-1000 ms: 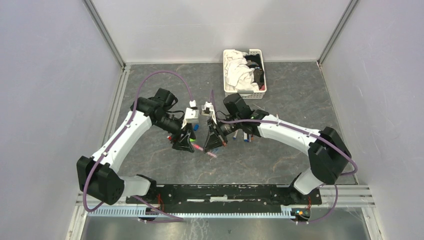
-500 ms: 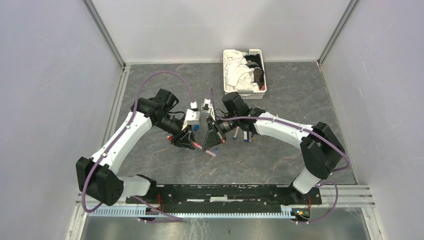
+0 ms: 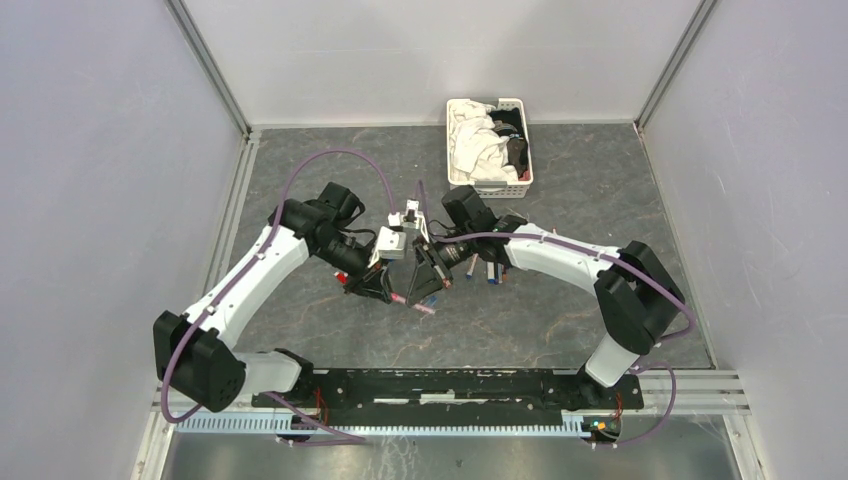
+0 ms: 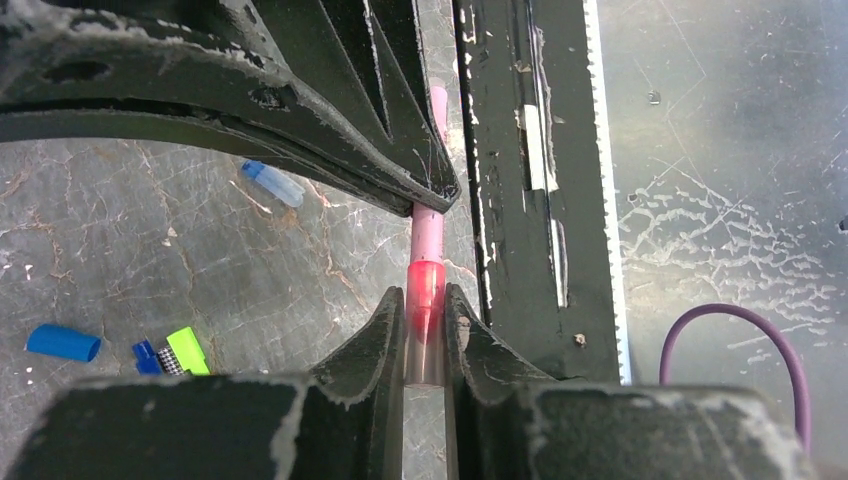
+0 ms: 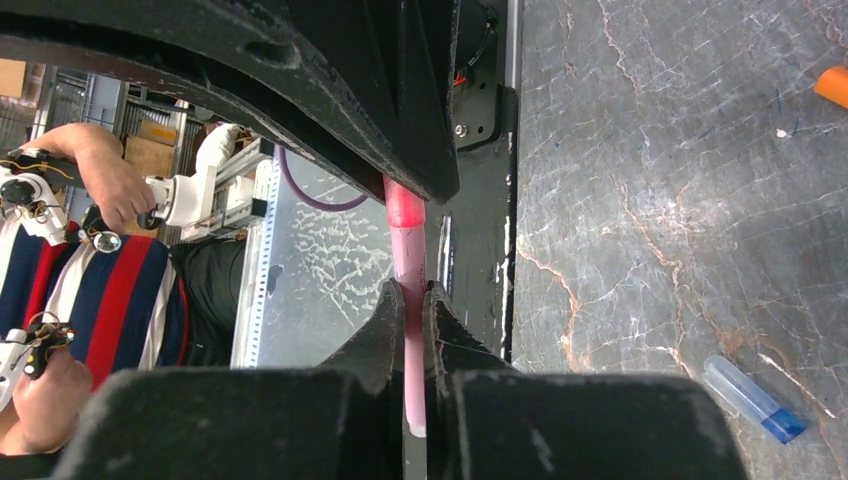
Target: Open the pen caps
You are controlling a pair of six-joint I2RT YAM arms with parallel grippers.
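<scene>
Left end effector (image 4: 425,300) clenches the red cap (image 4: 426,275), right end effector (image 5: 410,292) grips the pink pen (image 5: 407,250) by its barrel, its long axis running straight between them.

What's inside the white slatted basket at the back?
The white slatted plastic basket holds crumpled white cloths and a dark bundle; whatever lies beneath is covered.

Left pincer (image 3: 388,292) and right pincer (image 3: 425,289) meet over the worktop (image 3: 520,330), both clamped on a pink pen (image 4: 428,235) that bars the gap between them. A basket (image 3: 490,187) stands behind the right arm; loose pens (image 3: 485,272) lie beneath it. Open surface runs before the rail (image 3: 450,385) and along the left wall (image 3: 100,200) and right wall (image 3: 770,200).
</scene>
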